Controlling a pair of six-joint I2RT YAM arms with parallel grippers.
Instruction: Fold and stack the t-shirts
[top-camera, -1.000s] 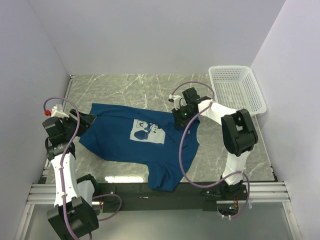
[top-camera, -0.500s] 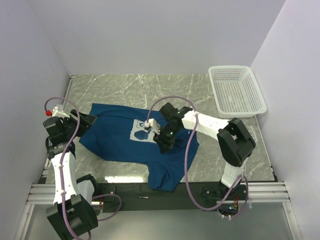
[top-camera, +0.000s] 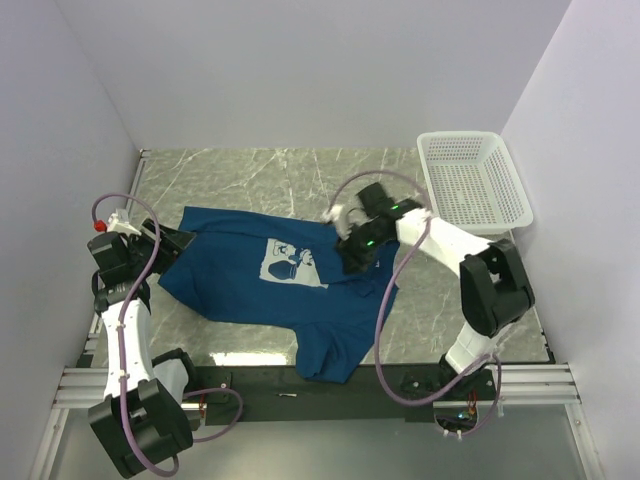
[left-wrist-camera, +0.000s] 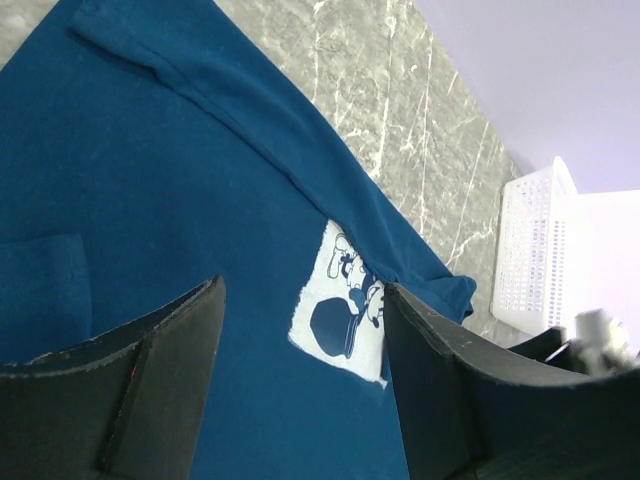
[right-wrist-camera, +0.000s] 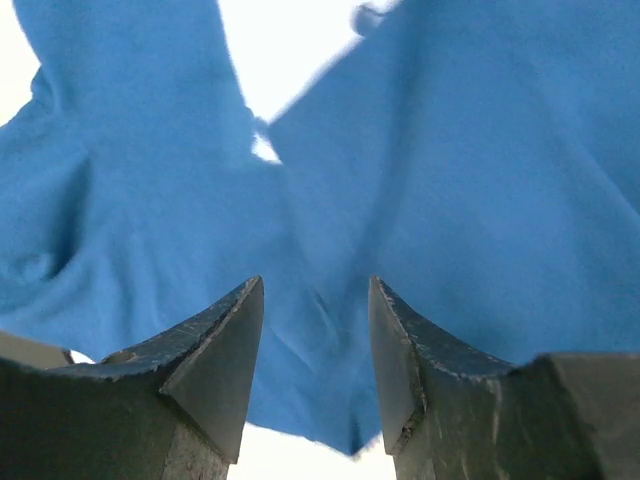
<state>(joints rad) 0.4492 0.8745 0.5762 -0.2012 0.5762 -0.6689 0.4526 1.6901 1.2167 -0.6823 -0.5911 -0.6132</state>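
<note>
The dark blue t-shirt (top-camera: 240, 285) lies spread on the marble table, with its white cartoon print (top-camera: 293, 265) facing up. One sleeve hangs over the front edge. My left gripper (top-camera: 182, 240) is open at the shirt's hem; in the left wrist view (left-wrist-camera: 302, 290) its jaws stand wide apart over the shirt (left-wrist-camera: 150, 200) and the print (left-wrist-camera: 345, 320). My right gripper (top-camera: 350, 262) hovers at the right side of the chest, just right of the print. In the right wrist view (right-wrist-camera: 315, 285) its jaws are apart with wrinkled blue cloth (right-wrist-camera: 450, 200) between them.
A white mesh basket (top-camera: 460, 136) stands at the back right corner; it also shows in the left wrist view (left-wrist-camera: 525, 250). Bare marble lies behind the shirt (top-camera: 270, 180). White walls close in on three sides. A black rail runs along the front edge (top-camera: 300, 385).
My right gripper swung left from the shirt's right shoulder over the print, then came back to just right of the print. The left arm has barely moved.
</note>
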